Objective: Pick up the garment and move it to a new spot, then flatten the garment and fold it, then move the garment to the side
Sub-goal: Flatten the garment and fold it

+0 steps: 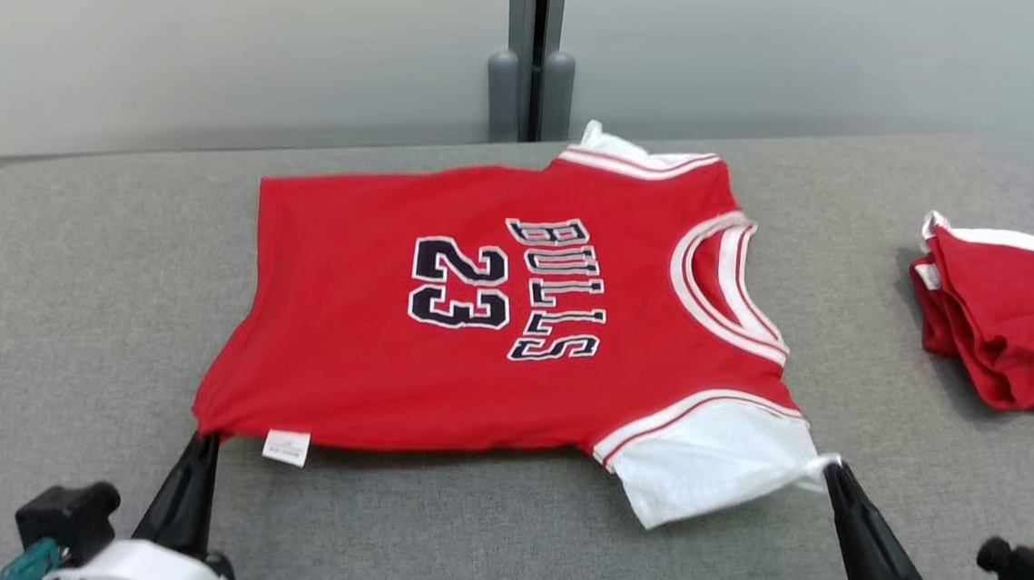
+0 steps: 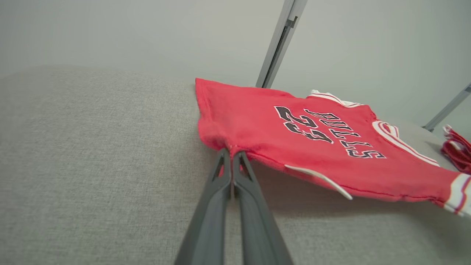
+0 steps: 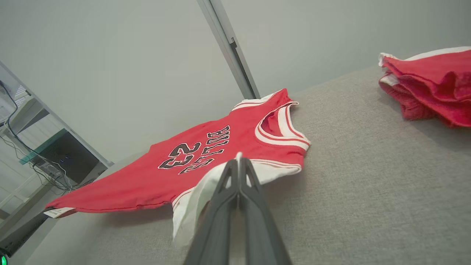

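Grey fabric surface [image 1: 71, 295] w/ rounded far corners is carrying two things, well apart. Red jersey [image 1: 339, 369] w/ white trim, "BULLS" & "23" facing up, is lying spread approx. mid-surface, neck opening pointing right, hem left. Its far edge is resting on the fabric while the near edge is hanging raised, throwing a shadow underneath. Pile of red garments [image 1: 1015, 325] w/ white edging is sitting bunched at the far right.
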`<state>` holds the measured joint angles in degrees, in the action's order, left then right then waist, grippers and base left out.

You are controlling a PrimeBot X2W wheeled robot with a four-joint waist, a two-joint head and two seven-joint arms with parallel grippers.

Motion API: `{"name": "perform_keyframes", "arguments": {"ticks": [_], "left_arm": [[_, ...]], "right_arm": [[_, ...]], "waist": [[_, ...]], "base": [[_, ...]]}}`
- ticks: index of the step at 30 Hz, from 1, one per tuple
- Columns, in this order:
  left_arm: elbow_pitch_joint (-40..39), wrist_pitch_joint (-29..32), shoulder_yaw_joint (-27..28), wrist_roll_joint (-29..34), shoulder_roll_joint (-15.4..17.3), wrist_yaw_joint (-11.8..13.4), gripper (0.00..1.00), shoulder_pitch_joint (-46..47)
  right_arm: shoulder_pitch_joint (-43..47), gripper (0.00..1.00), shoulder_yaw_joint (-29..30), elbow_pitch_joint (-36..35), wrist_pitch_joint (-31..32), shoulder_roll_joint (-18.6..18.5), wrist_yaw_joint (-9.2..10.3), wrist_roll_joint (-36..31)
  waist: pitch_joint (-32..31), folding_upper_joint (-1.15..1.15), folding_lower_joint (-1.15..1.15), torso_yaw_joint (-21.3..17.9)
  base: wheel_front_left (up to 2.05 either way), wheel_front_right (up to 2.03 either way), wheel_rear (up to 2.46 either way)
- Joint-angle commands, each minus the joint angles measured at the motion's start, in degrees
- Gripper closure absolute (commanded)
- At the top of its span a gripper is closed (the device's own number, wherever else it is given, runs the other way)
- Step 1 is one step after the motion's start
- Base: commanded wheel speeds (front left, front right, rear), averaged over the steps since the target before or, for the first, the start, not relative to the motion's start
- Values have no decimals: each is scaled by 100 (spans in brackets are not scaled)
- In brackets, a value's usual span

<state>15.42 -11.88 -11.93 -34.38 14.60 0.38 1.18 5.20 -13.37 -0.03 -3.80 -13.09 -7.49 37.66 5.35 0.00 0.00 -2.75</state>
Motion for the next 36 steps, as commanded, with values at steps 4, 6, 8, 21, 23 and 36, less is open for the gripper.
{"name": "perform_keyframes", "arguments": {"ticks": [4, 6, 8, 21, 23, 36], "left_arm": [[-913, 408, 48, -3, 234, 325, 100, -725], [-1388, 633, 65, -19, 310, 506, 100, -1063], [-1808, 836, 99, -36, 382, 667, 100, -1332], [-2177, 1954, -54, -316, 607, 791, 100, -1222], [-2037, 2104, -79, -380, 645, 723, 100, -1003], [-1195, 2965, -96, -837, 805, 303, 100, 618]], "right_arm": [[710, 100, 364, -795, 655, 154, 1, -257], [1049, 100, 512, -1168, 1027, 285, 1, -361], [1268, 100, 660, -1501, 1354, 413, 1, -445], [989, 100, 1028, -1904, 2145, 703, 1, -789], [687, 100, 1040, -1715, 2055, 592, 1, -851], [-1873, 100, 448, 295, 1310, -146, 1, -644]], "waist": [[-306, 0, 0, 18], [-389, 0, 0, 22], [-455, 0, 0, 20], [-119, 0, 0, 68], [73, 0, 0, 93], [1099, 0, 0, 233]], "base": [[0, 0, 0], [0, 0, 0], [0, 0, 0], [0, 0, 0], [0, 0, 0], [0, 0, 0]]}}
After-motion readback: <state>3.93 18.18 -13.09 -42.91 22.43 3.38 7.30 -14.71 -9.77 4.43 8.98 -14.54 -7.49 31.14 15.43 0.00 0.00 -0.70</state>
